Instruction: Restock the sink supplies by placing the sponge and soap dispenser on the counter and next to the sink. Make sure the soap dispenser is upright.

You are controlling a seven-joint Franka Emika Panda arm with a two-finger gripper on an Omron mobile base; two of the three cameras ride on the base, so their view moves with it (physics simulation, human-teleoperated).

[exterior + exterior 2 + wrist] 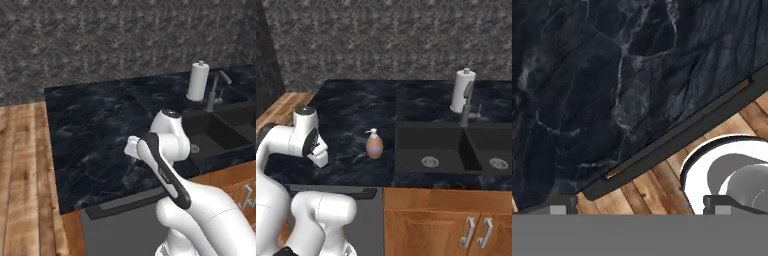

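While the tool [637,205] gapes wide over the counter [587,90], the soap dispenser [374,145] stands well apart.

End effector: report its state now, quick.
End effector: open, jaws wide apart, holding nothing, pointed down at the counter near its front edge.

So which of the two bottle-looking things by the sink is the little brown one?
The soap dispenser, standing upright on the counter left of the sink. The other, behind the sink, is a taller white cylinder.
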